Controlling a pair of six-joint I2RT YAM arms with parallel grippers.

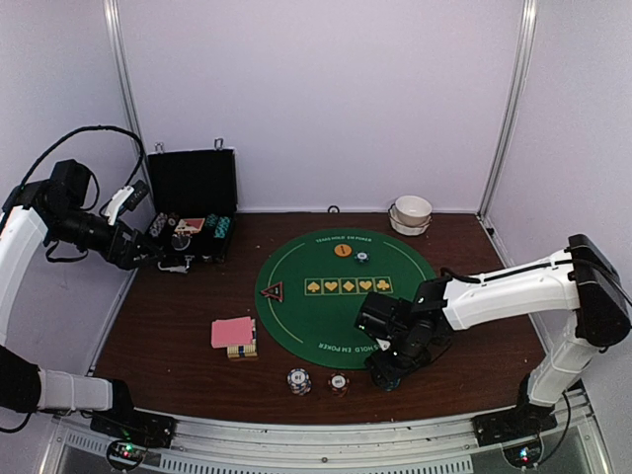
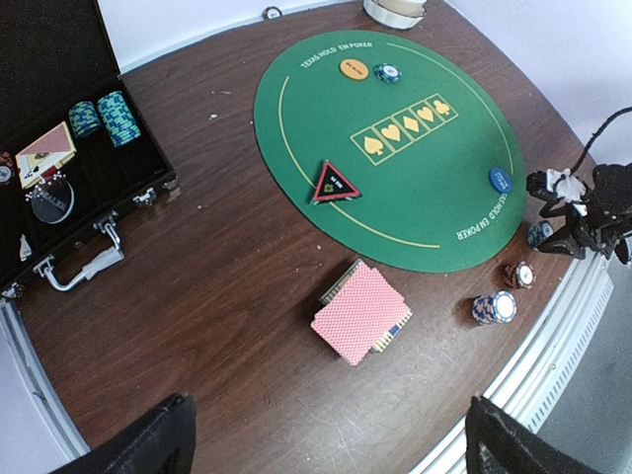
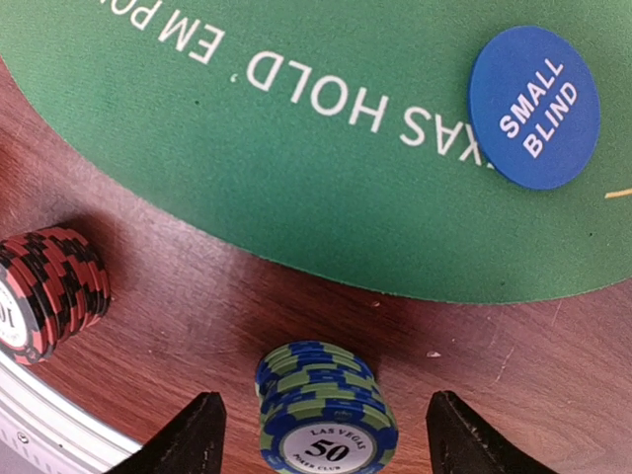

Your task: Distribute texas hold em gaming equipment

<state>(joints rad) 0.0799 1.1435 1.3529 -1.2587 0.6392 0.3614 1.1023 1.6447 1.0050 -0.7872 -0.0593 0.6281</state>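
A blue-and-green poker chip stack (image 3: 326,420) stands on the wood just off the green mat (image 3: 296,148). My right gripper (image 3: 321,434) is open, one finger on each side of the stack with a gap on both. A red-and-black stack (image 3: 49,291) stands to its left, and the blue marker button (image 3: 533,107) lies on the mat. Pink-backed cards (image 2: 360,311), the red triangular button (image 2: 336,183), the orange button (image 2: 354,68) and a single chip (image 2: 387,72) show in the left wrist view. My left gripper (image 2: 331,454) hangs open and empty, high by the case (image 1: 193,202).
The open black case (image 2: 59,168) holds more chip stacks and cards at the back left. A white bowl (image 1: 412,212) sits at the back right. A blue-and-white stack (image 1: 299,380) stands near the front edge beside the red one (image 1: 339,383). The metal front rail (image 1: 326,444) is close.
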